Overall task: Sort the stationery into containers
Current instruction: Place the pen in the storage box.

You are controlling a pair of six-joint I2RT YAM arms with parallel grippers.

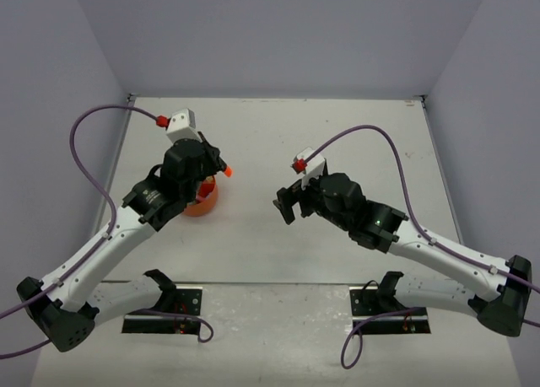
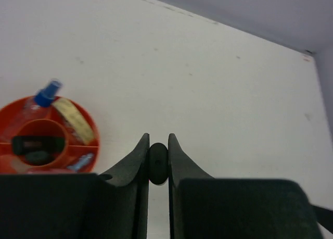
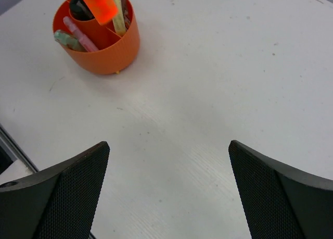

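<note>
Top view, left gripper (image 1: 209, 166): clamped on the orange-ended highlighter (image 1: 225, 169), above the orange tub (image 1: 202, 205).
Left wrist, fingers (image 2: 138, 155): narrow, pinching the highlighter's black barrel; blue-capped bottle (image 2: 48, 92) at the tub's rim.
Right wrist, right gripper (image 3: 166, 189): jaws wide above the table (image 3: 208, 93); tub ahead to the left.

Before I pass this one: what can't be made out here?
Top view: the left gripper covers most of the orange tub; contents hidden.
Left wrist view: the pinched orange highlighter shows only its dark end.
Right wrist view: its black body is cut off by the top edge.
</note>
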